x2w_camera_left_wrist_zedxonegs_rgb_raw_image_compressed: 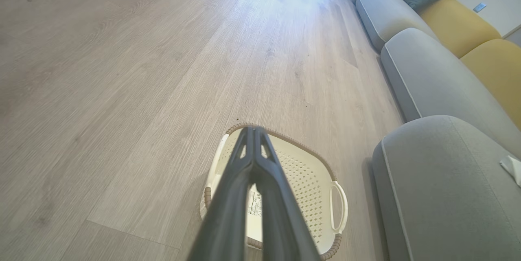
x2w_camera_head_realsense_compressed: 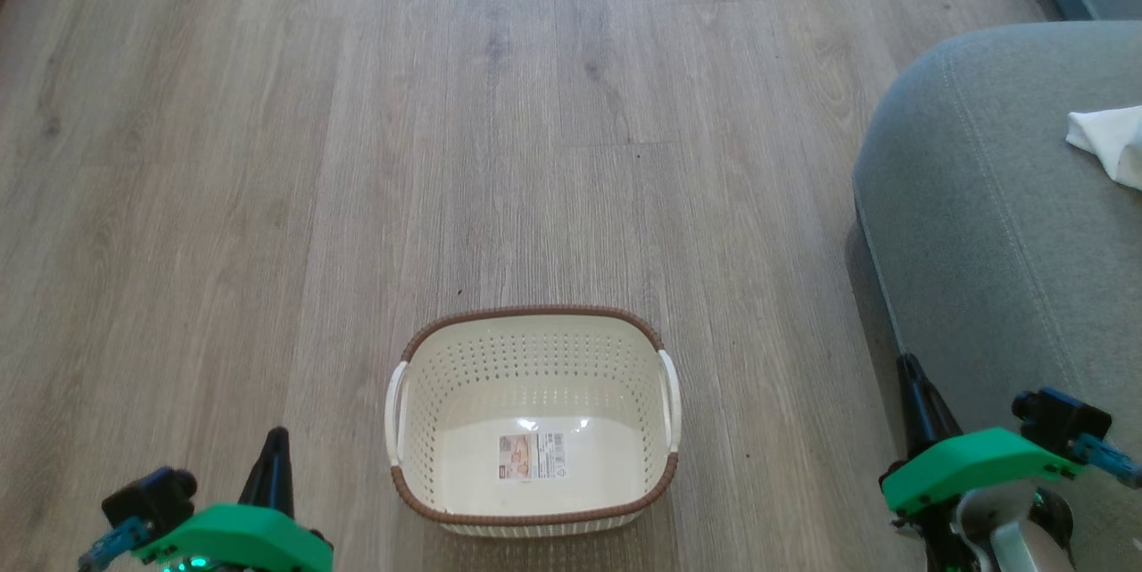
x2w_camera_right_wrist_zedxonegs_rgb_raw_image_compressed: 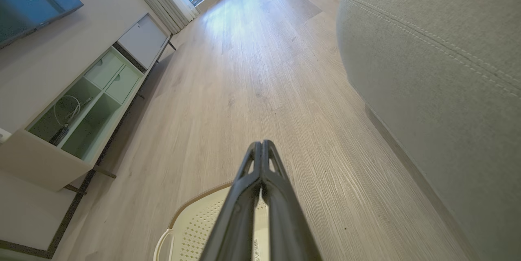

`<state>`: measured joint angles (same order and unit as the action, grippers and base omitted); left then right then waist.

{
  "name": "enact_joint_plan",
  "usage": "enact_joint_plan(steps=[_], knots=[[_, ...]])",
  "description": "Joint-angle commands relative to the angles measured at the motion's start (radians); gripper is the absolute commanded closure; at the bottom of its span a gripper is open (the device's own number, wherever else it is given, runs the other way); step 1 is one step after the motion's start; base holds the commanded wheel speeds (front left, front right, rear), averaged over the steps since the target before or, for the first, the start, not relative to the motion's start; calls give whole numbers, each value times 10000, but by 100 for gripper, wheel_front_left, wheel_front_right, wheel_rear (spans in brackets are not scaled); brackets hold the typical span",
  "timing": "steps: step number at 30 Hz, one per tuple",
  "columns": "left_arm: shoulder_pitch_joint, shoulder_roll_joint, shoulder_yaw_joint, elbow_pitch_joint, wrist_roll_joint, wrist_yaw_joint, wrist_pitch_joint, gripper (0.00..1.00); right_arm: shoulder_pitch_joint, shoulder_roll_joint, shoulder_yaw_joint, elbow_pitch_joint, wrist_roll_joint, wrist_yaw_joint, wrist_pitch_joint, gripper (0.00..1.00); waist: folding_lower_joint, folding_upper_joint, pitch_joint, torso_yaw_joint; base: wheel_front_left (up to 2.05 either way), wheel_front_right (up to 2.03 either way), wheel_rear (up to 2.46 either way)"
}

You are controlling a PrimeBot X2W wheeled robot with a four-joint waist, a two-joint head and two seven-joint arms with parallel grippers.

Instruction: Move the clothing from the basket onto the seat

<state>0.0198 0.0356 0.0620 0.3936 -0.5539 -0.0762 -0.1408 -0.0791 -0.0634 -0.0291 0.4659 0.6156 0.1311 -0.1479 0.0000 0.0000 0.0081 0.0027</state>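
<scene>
Wood-plank floor (x2w_camera_head_realsense_compressed: 357,153) is spreading across most of the head view. The seat (x2w_camera_head_realsense_compressed: 981,215), a grey-green sofa cushion with stitched seams, is occupying that view's right side, apart from the basket. The basket (x2w_camera_head_realsense_compressed: 535,315) is standing upright on the floor between the two arms, its perforated walls and base lying bare to view. The left end effector (x2w_camera_head_realsense_compressed: 277,440) is hanging to the basket's left, fingers pressed together, gripping nothing. The right end effector (x2w_camera_head_realsense_compressed: 908,368) is likewise closed narrow and holding nothing, near the seat's edge. A fold of white fabric (x2w_camera_head_realsense_compressed: 1111,144) is lying on the seat at the frame edge, possibly part of a garment; too little is showing to confirm. A printed label (x2w_camera_head_realsense_compressed: 531,456) is sitting on the basket's base.
</scene>
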Motion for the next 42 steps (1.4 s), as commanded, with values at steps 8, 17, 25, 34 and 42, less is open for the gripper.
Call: enact_joint_plan(steps=[8,17,25,34,42], knots=[[-612,77,177,-465,-1024,-80,227,100,-402,21,-76,-535,979,-1,269,100,0,0,-4,-2,0,0,0],[-687,85,216,-578,-2084,-132,485,100,-389,33,-163,-722,1975,-2,531,100,0,0,-9,-5,0,0,0],[-753,92,250,-679,-3030,-178,715,100,-378,44,-241,-888,2863,-2,764,100,0,0,-14,-7,0,0,0],[-827,99,288,-792,-4094,-230,974,100,-365,56,-328,-1075,3863,-2,1027,100,0,0,-19,-10,0,0,0],[-894,106,322,-893,-5036,-276,1203,100,-354,67,-404,-1241,4749,-2,1259,100,0,0,-24,-12,0,0,0]])
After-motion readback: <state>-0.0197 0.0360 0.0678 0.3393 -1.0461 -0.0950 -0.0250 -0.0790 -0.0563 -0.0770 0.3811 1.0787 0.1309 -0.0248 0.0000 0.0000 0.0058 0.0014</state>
